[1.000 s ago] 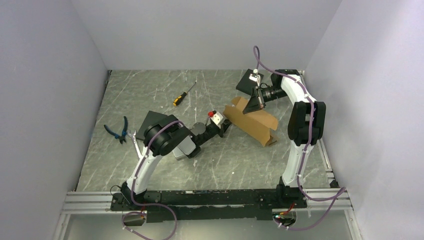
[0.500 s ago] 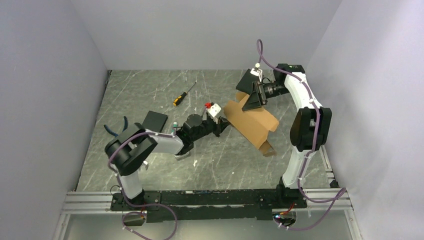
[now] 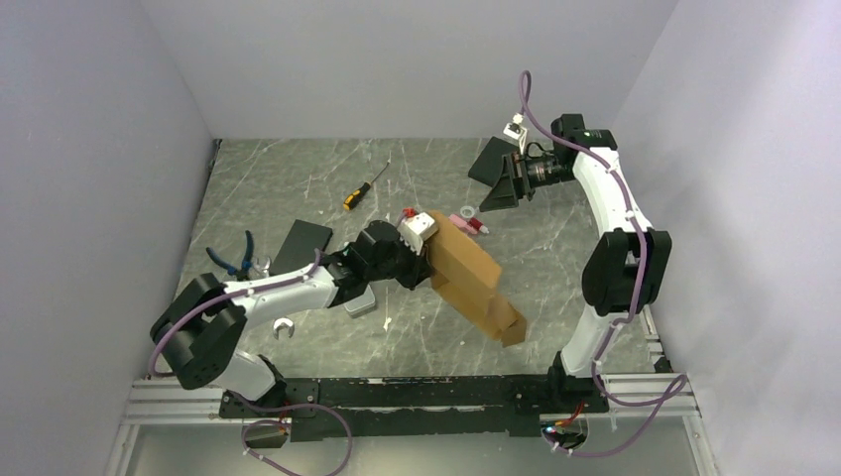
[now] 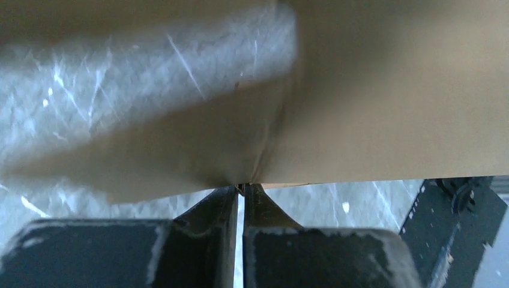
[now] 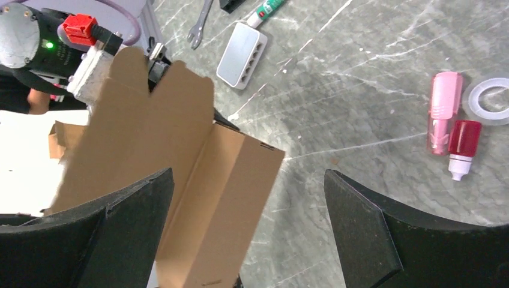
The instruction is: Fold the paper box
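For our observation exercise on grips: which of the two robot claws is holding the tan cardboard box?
The left claw, pinched shut on an edge of the tan creased cardboard box; the right claw stands wide open, apart from it.

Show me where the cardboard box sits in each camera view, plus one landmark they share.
Top external: box at centre, slanting toward lower right.
Left wrist: box fills the upper frame, blurred.
Right wrist: box in the left half.
Shared landmark: the left gripper, shut on the box's edge, seen in all three.
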{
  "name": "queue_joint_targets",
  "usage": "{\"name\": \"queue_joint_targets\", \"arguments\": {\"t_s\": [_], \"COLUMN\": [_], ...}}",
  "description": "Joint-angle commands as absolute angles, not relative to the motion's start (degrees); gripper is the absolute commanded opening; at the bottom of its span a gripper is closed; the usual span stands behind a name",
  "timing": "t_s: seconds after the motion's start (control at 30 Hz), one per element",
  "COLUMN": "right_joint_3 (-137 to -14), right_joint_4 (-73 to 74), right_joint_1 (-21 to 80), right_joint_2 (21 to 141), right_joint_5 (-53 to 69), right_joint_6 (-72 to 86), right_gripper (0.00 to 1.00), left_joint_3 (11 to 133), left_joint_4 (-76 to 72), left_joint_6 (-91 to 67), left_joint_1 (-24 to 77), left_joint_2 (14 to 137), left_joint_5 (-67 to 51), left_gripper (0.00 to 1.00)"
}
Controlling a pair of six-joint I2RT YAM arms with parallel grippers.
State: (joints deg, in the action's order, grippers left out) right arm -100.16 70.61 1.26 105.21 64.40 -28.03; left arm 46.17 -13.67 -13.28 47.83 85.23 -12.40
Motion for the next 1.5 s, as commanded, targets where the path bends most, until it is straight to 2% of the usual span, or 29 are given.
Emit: {"name": "queue_joint_targets", "arguments": {"t_s": [0.0,0.37,0.63,0.83,0.93,1.0,1.07,1.17,1.23,1.27,1.37,1.43,1.47], "right_joint_3": [-98.4,-78.31,-64.64,-57.77,-54.8,-53.47,-52.89,-49.5,-47.9,-47.42,-48.14,-49.61,-50.14], "right_joint_4": [63.33,42.59,40.28,26.97,26.24,28.71,32.27,25.98,21.23,19.77,19.53,21.44,22.19], "right_joint_1": [0.52,-2.84,-3.33,-6.58,-6.17,-3.42,3.95,14.97,19.74,21.7,26.08,27.0,27.52], "right_joint_2": [100.1,79.51,70.97,62.36,61.54,62.64,63.7,64.3,65.18,66.09,71.28,75.16,76.87], "right_joint_5": [63.87,66.64,65.88,61.25,67.39,70.63,65.75,55.56,50.19,47.68,40.72,39.65,39.66], "right_joint_6": [-25.66,-25.94,-33.73,-24.39,-25.13,-28.53,-32.61,-29.3,-25.92,-25.0,-25.18,-24.86,-24.45], "right_gripper": [1.0,1.0,1.0,1.0,0.99,0.98,0.97,0.93,0.84,0.75,0.31,0.14,0.09], "left_joint_3": [49.87,62.52,71.54,78.4,80.27,81.75,83.46,85.34,86.04,86.28,86.57,86.82,86.91], "left_joint_4": [0.75,28.64,41.77,49.2,50.3,51.28,52.51,53.84,54.41,54.61,54.58,54.58,54.58], "left_joint_6": [-16.03,-23.06,-31.1,-32.25,-32.72,-32.82,-32.78,-32.5,-32.52,-32.52,-32.64,-32.82,-32.87], "left_joint_1": [47.87,45.58,41.52,40.4,39.84,39.44,39.1,38.61,38.25,38.05,37.63,37.38,37.26], "left_joint_2": [80.61,82.0,92.28,100.85,104.24,106.56,108.91,111.58,112.8,113.23,113.79,114.18,114.2], "left_joint_5": [-14.05,-9.21,-10.21,-10.12,-10.41,-11.23,-11.78,-12.88,-13.62,-14.15,-15.85,-16.68,-16.95], "left_gripper": [0.0,0.0,0.0,0.0,0.0,0.0,0.0,0.0,0.0,0.0,0.0,0.0,0.0]}}
